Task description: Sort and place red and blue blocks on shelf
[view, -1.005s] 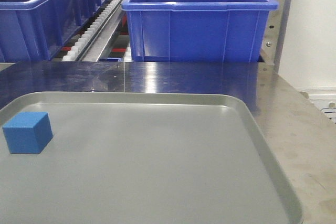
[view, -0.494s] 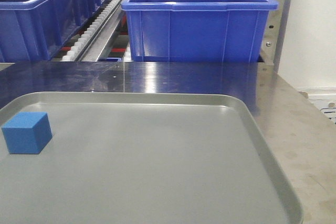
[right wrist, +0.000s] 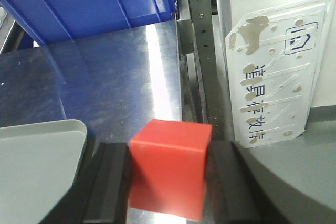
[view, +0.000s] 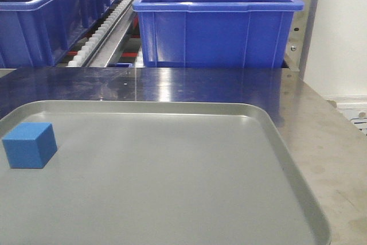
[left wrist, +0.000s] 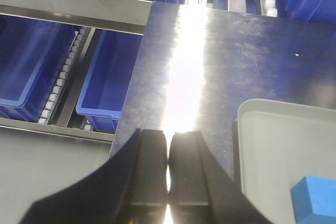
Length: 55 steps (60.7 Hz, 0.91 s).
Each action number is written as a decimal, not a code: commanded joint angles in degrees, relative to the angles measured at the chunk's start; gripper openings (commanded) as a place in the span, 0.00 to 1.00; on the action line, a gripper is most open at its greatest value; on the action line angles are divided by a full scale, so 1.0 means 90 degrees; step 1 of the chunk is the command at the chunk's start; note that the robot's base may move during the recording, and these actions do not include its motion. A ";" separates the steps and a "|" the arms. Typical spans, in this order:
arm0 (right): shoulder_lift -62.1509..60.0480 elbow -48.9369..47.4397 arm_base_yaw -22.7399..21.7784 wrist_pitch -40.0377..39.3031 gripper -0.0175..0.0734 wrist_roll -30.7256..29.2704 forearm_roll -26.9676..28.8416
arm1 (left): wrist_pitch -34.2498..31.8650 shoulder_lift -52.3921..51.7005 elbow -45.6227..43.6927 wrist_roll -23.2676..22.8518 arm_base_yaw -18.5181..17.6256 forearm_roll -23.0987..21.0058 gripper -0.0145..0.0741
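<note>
The blue block [view: 30, 144] rests on the left part of the grey tray [view: 275, 136]; the left wrist view catches its corner [left wrist: 316, 198] at the lower right. The red block [right wrist: 169, 166] is held between the black fingers of my right gripper [right wrist: 169, 182], above the steel table beside the tray's right corner. My left gripper [left wrist: 168, 166] is shut and empty, over the steel table left of the tray [left wrist: 247, 129]. The shelf [view: 114, 32] with its blue tubs [view: 218, 21] stands behind the table. Neither gripper shows in the front view.
A perforated steel upright [right wrist: 202, 51] and a white labelled panel [right wrist: 273, 72] stand right of the red block. Lower shelf levels with blue tubs [left wrist: 31, 66] and roller tracks [left wrist: 63, 77] lie beyond the table's left edge. A second tub [view: 34, 15] sits back left.
</note>
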 commanded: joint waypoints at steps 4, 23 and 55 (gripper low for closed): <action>0.0017 -0.0172 -0.0029 -0.0561 0.25 -0.0023 -0.0064 | -0.0411 0.0053 -0.0252 -0.0008 -0.0033 0.0040 0.32; 0.0017 -0.0172 -0.0029 -0.0561 0.25 -0.0023 -0.0064 | -0.0411 0.0131 -0.0252 -0.0008 -0.0033 -0.0119 0.32; 0.0017 -0.0172 -0.0029 -0.0561 0.25 -0.0023 -0.0064 | 0.0915 0.2105 -0.1594 0.0838 -0.0033 -0.1376 0.69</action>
